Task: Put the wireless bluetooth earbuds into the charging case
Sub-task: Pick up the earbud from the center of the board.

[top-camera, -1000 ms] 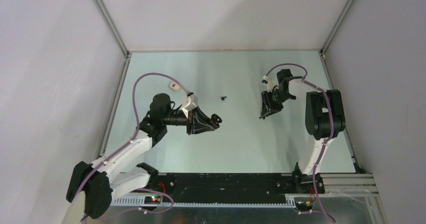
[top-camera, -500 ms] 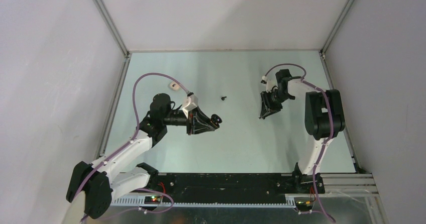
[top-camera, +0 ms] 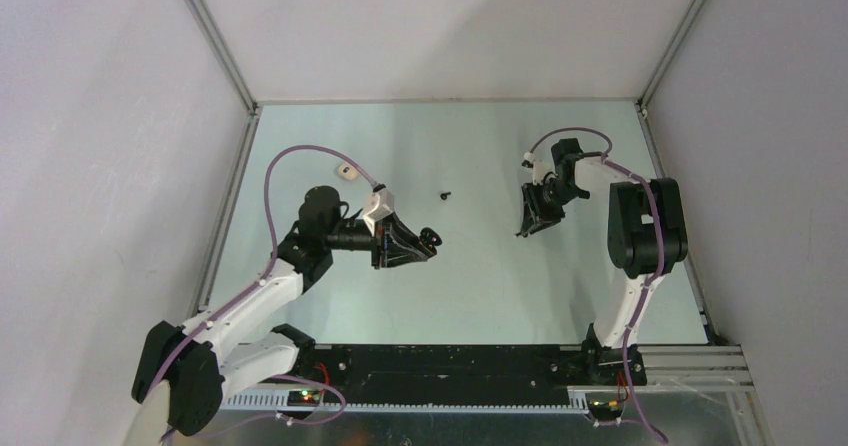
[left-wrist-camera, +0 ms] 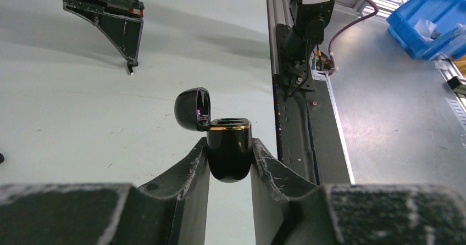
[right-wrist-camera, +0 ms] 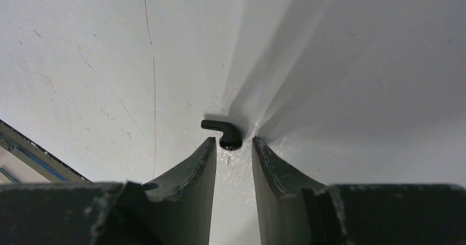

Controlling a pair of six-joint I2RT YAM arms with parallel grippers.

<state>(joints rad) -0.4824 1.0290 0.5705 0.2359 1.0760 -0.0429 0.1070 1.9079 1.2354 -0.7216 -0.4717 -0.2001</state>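
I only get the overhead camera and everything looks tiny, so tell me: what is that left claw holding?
Observer: A black charging case, clamped in the left gripper.
Operator: Open or closed?
Observer: Open; its lid is flipped back, showing a gold rim.
Operator: And the right claw?
Observer: The right gripper has its tips at a black earbud lying on the table, jaws apart.

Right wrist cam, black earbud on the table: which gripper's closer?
Right. The right gripper has the black earbud at the mouth of its open jaws, not yet gripped. The left gripper is across the table, shut on the open black charging case.
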